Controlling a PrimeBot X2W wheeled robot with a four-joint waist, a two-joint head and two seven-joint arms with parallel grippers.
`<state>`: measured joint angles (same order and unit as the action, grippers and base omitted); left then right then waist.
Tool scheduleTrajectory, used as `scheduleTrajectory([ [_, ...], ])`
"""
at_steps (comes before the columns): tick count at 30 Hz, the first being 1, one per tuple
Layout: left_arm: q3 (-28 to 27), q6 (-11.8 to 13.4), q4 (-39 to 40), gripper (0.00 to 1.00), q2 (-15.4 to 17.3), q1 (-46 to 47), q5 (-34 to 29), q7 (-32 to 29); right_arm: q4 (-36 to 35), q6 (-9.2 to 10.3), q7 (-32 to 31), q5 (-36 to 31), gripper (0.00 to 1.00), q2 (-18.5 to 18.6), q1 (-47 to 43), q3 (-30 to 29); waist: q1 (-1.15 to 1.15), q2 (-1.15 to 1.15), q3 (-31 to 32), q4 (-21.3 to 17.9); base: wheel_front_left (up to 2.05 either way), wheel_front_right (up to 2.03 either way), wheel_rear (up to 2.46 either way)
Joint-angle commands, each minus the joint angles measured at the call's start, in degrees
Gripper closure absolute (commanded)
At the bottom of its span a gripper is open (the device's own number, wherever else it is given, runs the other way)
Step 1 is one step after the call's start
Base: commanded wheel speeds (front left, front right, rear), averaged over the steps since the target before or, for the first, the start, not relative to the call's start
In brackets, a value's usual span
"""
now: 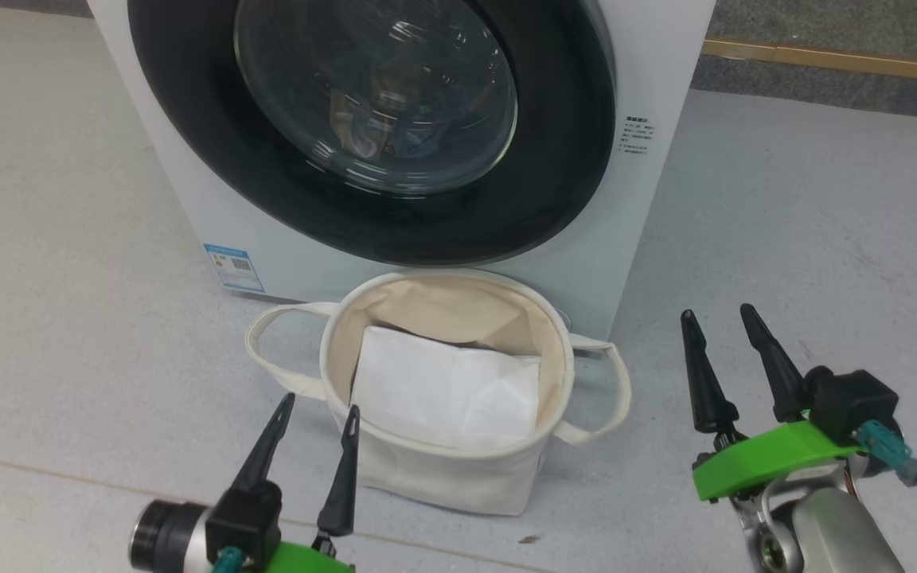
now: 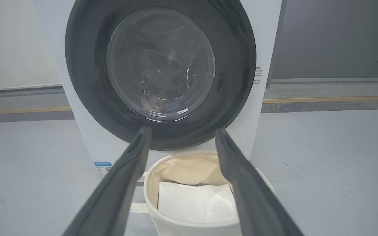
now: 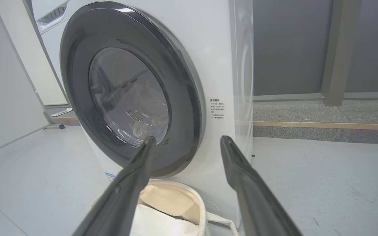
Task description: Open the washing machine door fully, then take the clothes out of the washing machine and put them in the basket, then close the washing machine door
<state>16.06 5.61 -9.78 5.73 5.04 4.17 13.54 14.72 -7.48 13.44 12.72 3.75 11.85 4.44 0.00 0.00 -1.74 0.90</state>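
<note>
Clothes (image 1: 364,127) lie blurred behind the shut washing machine door (image 1: 566,159).

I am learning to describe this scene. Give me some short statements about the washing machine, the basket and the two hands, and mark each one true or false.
1. The washing machine door is shut. True.
2. The basket stands on the floor in front of the washing machine. True.
3. The basket is empty. False: a white folded sheet lies in it.
4. The left hand holds a garment. False: the left hand is open and holds nothing.
5. Some clothes show through the door's glass. True.
6. The right hand touches the door. False: the right hand is open, apart from the machine.
</note>
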Motion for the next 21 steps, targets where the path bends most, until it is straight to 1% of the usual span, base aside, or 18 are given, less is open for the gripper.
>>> scheduleTrajectory([
  [1,-1.5,0.4,2.3,0.0,0.3,2.1,-1.7,0.8,-1.8,-0.01,0.9,-1.4,0.0,-0.4,3.0,1.1,0.0,0.0,0.0,0.0,0.0,0.0,0.0],
  [5,-0.4,0.6,3.6,0.0,0.4,2.1,-4.2,1.5,-2.2,-0.01,1.5,-5.2,0.0,-0.5,3.8,1.1,0.0,0.0,-0.2,0.0,0.0,0.0,0.0],
  [8,0.0,0.6,3.9,0.0,0.3,2.0,-4.0,1.5,-2.4,-0.01,1.5,-6.6,0.0,-0.6,3.7,1.1,0.0,0.0,-0.3,0.0,0.0,0.0,0.0],
  [15,0.5,0.7,3.7,0.0,0.3,1.8,-3.5,1.5,-2.8,-0.01,1.6,-8.4,0.0,-0.7,3.4,1.3,0.0,0.0,-0.4,0.0,0.0,0.0,0.0],
  [21,0.7,1.0,3.4,0.0,0.2,1.8,-3.1,1.5,-2.5,-0.01,1.6,-7.8,0.0,-0.8,3.1,1.3,0.0,0.0,-0.5,0.1,0.0,0.0,0.0],
])
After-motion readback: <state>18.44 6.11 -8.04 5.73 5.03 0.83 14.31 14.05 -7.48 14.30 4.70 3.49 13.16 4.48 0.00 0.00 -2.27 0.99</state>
